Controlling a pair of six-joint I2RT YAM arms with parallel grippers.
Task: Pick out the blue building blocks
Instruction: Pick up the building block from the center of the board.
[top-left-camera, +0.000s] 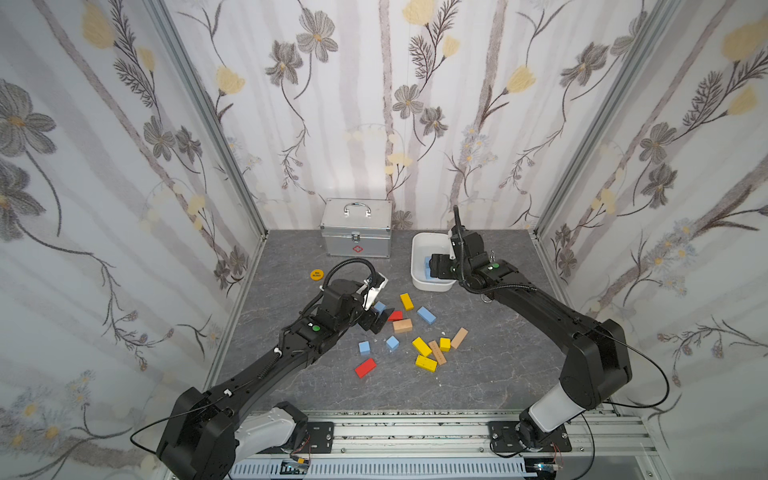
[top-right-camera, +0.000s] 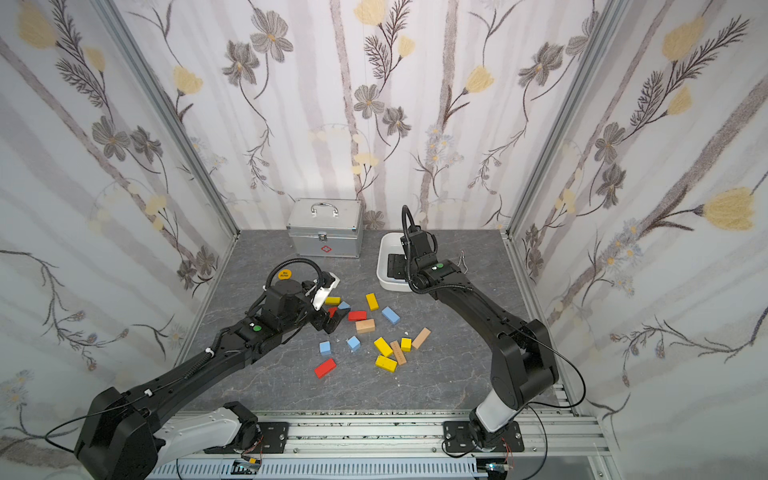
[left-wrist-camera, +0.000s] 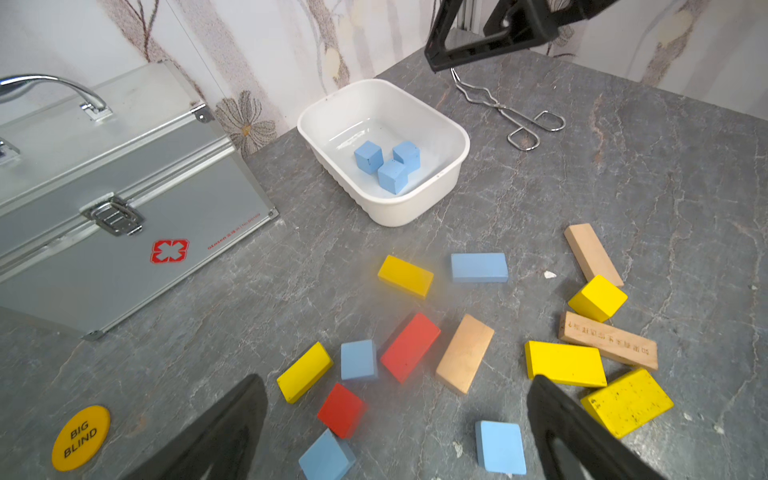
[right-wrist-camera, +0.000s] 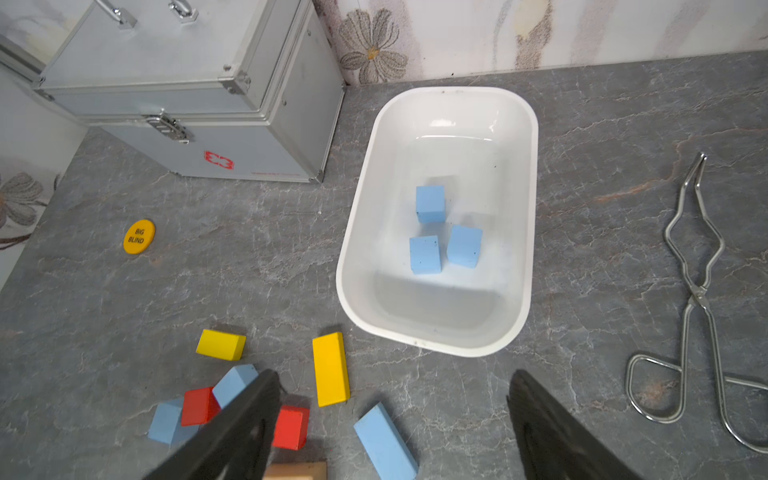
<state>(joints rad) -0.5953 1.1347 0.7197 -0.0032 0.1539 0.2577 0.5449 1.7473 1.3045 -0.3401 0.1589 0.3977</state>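
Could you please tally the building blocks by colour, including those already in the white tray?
Blue blocks: 8 (3 of them in the white tray)
Yellow blocks: 5
Red blocks: 3
Tan blocks: 3
Total: 19

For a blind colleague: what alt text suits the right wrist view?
Three blue cubes sit in a white tub on a grey table, the open right hand empty above; loose coloured blocks, a metal case and tongs lie around.

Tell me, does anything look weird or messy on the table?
Silver metal tongs beside the white plastic tub and a round yellow "BIG BLIND" disc seem out of place for sorting. A small white chip lies on the grey tabletop.
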